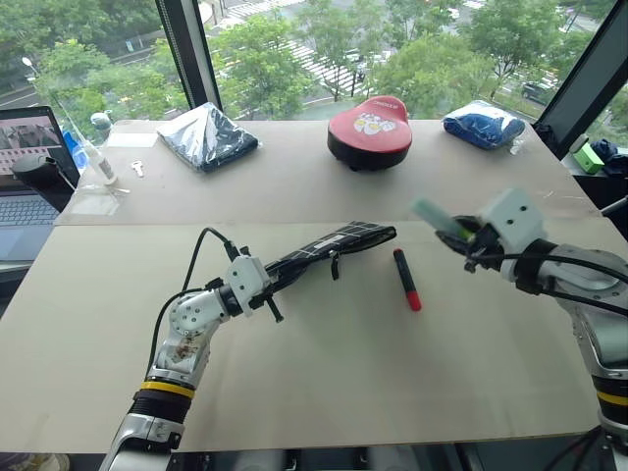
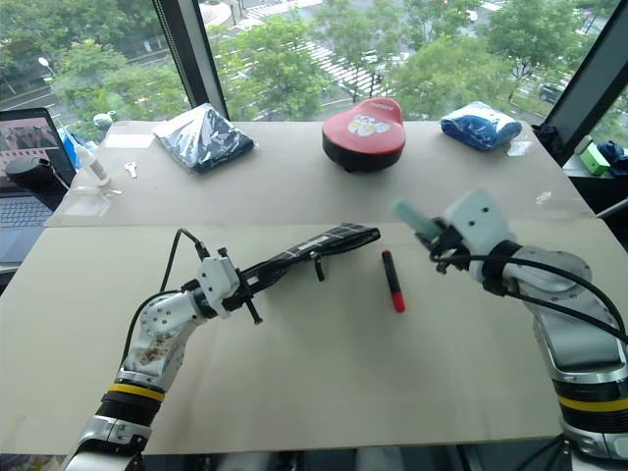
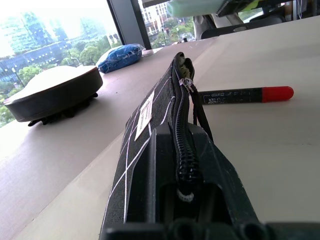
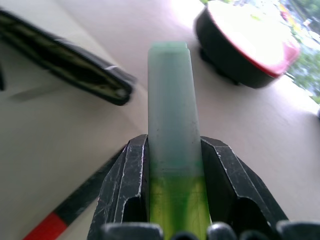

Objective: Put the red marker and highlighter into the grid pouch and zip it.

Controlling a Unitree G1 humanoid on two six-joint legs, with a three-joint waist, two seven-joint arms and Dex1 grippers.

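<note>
My left gripper (image 1: 275,275) is shut on one end of the grid pouch (image 1: 334,243) and holds it on edge just above the table, zipper side up. The pouch's far end (image 3: 182,62) gapes, showing olive lining (image 4: 90,75). The red marker (image 1: 406,279) lies flat on the table just right of the pouch's free end. To the right of the marker and raised off the table, my right gripper (image 1: 459,234) is shut on the green highlighter (image 1: 432,214). Its pale cap (image 4: 169,90) sticks out past the fingers toward the pouch.
At the back of the table sit a black cushion with a red top (image 1: 370,132), a dark plastic-wrapped bundle (image 1: 208,135) and a blue wrapped bundle (image 1: 483,125). A laptop (image 1: 25,186) and a small bottle (image 1: 98,162) stand at the far left.
</note>
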